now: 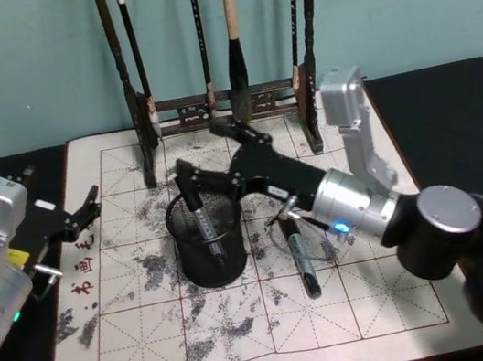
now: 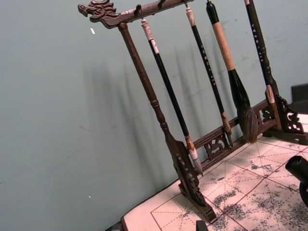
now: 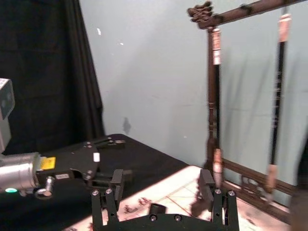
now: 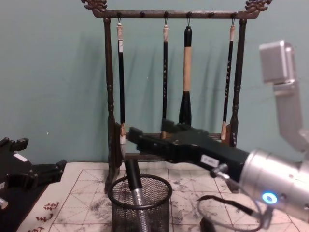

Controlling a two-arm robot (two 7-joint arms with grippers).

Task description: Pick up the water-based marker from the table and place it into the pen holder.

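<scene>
Marker [image 1: 210, 234] first: we see it standing in the pen holder [image 1: 196, 267], tilted rather than upright. Its dark capped end pokes up past the rear of the rim, and its silver barrel runs down and forward inside the mesh. Nothing else shows in the cup. A second pen [image 1: 304, 264] lies flat on the inked grid mat [image 1: 157, 343], just to the right of the holder, with its long axis running from near to far.

Our right gripper [image 1: 200, 155] hangs over the holder's back edge with its fingers spread apart and nothing between them. Our left gripper [image 1: 89, 209] is parked at the mat's left edge, above the black counter [image 1: 452, 108], with its fingers also apart and empty. Behind the mat stands a dark wooden rack [image 1: 227, 95] hung with brushes.
</scene>
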